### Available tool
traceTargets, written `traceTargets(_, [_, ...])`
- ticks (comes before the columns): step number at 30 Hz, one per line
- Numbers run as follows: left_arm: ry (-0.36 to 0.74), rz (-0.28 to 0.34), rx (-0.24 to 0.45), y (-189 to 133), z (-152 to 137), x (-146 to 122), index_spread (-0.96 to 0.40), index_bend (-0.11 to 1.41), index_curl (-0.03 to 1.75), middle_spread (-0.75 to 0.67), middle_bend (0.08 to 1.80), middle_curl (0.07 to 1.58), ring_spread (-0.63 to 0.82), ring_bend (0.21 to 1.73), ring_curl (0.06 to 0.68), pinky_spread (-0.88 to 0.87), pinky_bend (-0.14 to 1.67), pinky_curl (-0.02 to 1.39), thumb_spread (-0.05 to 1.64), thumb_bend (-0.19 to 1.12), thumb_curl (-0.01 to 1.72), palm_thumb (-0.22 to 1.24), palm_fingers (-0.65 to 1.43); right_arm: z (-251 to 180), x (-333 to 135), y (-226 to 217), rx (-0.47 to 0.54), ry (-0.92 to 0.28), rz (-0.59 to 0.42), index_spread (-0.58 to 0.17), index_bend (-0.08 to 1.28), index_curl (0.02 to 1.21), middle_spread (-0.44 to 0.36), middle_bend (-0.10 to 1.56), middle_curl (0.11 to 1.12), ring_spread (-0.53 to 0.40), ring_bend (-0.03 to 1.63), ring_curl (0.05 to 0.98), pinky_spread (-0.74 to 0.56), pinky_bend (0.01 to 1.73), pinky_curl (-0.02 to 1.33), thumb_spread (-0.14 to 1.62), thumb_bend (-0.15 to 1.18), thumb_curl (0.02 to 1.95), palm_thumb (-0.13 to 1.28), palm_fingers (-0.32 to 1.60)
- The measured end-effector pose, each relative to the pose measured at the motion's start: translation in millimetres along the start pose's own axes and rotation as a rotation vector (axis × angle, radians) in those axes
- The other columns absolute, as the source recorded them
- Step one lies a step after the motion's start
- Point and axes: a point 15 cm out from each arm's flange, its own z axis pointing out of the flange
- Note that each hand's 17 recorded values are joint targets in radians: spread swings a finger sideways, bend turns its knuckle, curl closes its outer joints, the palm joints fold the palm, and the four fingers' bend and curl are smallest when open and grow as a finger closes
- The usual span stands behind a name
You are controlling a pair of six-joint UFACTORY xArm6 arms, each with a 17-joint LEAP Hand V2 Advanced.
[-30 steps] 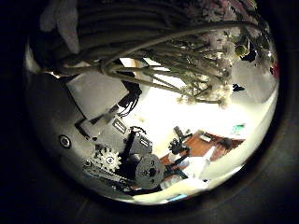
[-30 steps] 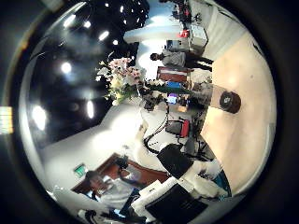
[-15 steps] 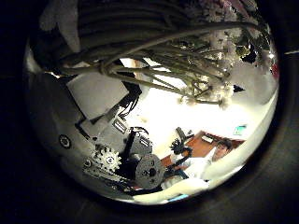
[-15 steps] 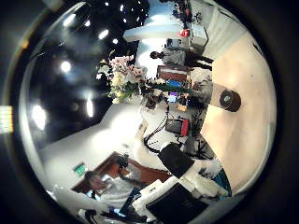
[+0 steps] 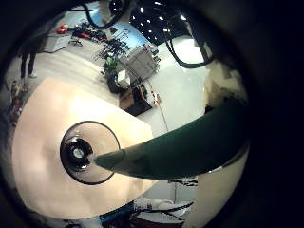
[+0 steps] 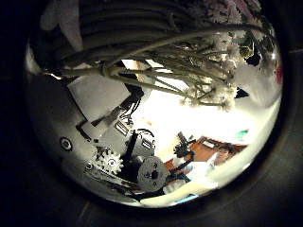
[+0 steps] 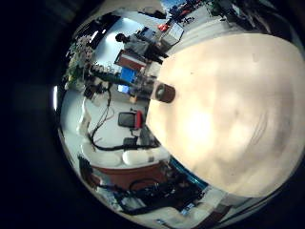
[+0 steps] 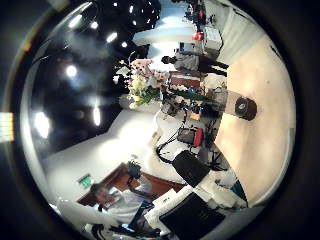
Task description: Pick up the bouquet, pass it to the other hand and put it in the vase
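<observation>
Wire-like stems and small blossoms form the bouquet (image 6: 151, 47), grasped by the left robot hand (image 6: 123, 161).

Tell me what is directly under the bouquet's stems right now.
In the left little finger side palm view, the green stems taper to a tip over the glass vase, which stands on the pale table. The stems hide part of the vase's rim, and the inside is unclear.

The left hand's little-finger camera looks down on the vase (image 5: 84, 152); its thumb camera sits against the bouquet (image 6: 161, 47) stems. Both right-hand cameras see vase and table (image 7: 229, 105) from afar.
</observation>
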Motion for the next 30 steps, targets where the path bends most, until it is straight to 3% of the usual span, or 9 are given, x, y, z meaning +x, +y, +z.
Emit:
traceTargets(1, [-0.001, 0.001, -0.003, 0.5, -0.4, -3.6, -0.62, 0.46, 1.17, -0.33, 0.92, 0.84, -0.25, 1.14, 0.524, -0.30, 0.97, 0.64, 0.98, -0.12, 0.68, 0.59, -0.27, 0.0, -0.1, -0.1, 0.001, 0.000, 0.000, -0.355, 0.17, 0.28, 0.090, 0.19, 0.30, 0.232, 0.48, 0.238, 0.47, 0.62, 0.29, 1.02, -0.03, 0.42, 0.63, 0.04])
traceTargets(2, [-0.007, -0.001, -0.010, 1.7, -1.0, -7.5, -0.53, 0.34, 1.12, -0.18, 0.75, 0.79, -0.09, 1.08, 0.497, -0.13, 0.89, 0.62, 0.96, -0.13, 0.64, 0.49, -0.46, 0.0, 0.1, 0.1, -0.001, 0.001, -0.002, -0.354, 0.17, 0.28, 0.089, 0.19, 0.30, 0.231, 0.47, 0.238, 0.47, 0.61, 0.29, 1.02, -0.03, 0.42, 0.63, 0.04])
traceTargets(3, [-0.016, -0.001, -0.018, 2.5, -2.3, -12.3, -0.45, 0.22, 1.07, -0.05, 0.61, 0.71, 0.04, 1.00, 0.421, -0.01, 0.81, 0.55, 0.95, -0.11, 0.60, 0.44, -0.53, -0.4, 0.7, 0.4, 0.001, 0.000, -0.001, -0.353, 0.17, 0.28, 0.089, 0.18, 0.30, 0.230, 0.47, 0.239, 0.47, 0.61, 0.29, 1.02, -0.03, 0.42, 0.63, 0.04])
traceTargets(6, [-0.058, -0.017, -0.040, 6.4, -13.7, -33.2, -0.25, 0.05, 0.92, 0.23, 0.37, 0.54, 0.30, 0.83, 0.297, 0.27, 0.64, 0.41, 0.88, -0.09, 0.52, 0.30, -0.46, -1.6, 1.8, 3.5, -0.008, 0.002, 0.002, -0.353, 0.17, 0.28, 0.089, 0.18, 0.30, 0.225, 0.47, 0.239, 0.47, 0.61, 0.28, 1.02, -0.03, 0.42, 0.63, 0.05])
traceTargets(10, [-0.072, -0.035, 0.021, 4.4, -42.3, -56.7, -0.08, 0.02, 0.72, 0.43, 0.25, 0.43, 0.48, 0.70, 0.230, 0.51, 0.52, 0.33, 0.82, -0.07, 0.45, 0.20, -0.38, -3.0, 2.9, 5.2, -0.011, 0.003, 0.005, -0.350, 0.17, 0.29, 0.089, 0.18, 0.30, 0.223, 0.48, 0.240, 0.47, 0.60, 0.28, 1.02, -0.03, 0.42, 0.63, 0.06])
traceTargets(16, [-0.057, -0.054, 0.116, 2.2, -75.6, -70.0, 0.02, 0.04, 0.48, 0.54, 0.17, 0.36, 0.59, 0.59, 0.186, 0.67, 0.42, 0.26, 0.78, -0.04, 0.40, 0.17, -0.29, -5.9, 5.4, 7.3, -0.014, 0.010, 0.010, -0.341, 0.17, 0.29, 0.089, 0.18, 0.30, 0.222, 0.48, 0.239, 0.47, 0.60, 0.28, 1.02, -0.03, 0.42, 0.63, 0.07])
traceTargets(24, [-0.067, -0.067, 0.158, 14.4, -100.7, -66.0, 0.02, 0.08, 0.29, 0.56, 0.16, 0.29, 0.64, 0.52, 0.166, 0.74, 0.37, 0.22, 0.77, -0.04, 0.37, 0.16, -0.23, -9.9, 11.2, 10.0, -0.016, 0.010, 0.010, -0.344, 0.17, 0.30, 0.085, 0.18, 0.30, 0.222, 0.47, 0.239, 0.48, 0.61, 0.28, 1.02, -0.03, 0.42, 0.63, 0.08])
traceTargets(30, [-0.080, -0.088, 0.172, 35.1, -101.4, -63.5, 0.01, 0.10, 0.22, 0.55, 0.16, 0.26, 0.63, 0.48, 0.164, 0.75, 0.34, 0.20, 0.77, -0.04, 0.36, 0.16, -0.19, -29.0, 20.1, 13.6, 0.003, 0.044, -0.011, -0.336, 0.17, 0.30, 0.084, 0.18, 0.30, 0.223, 0.47, 0.238, 0.48, 0.60, 0.28, 1.02, -0.03, 0.42, 0.63, 0.09])
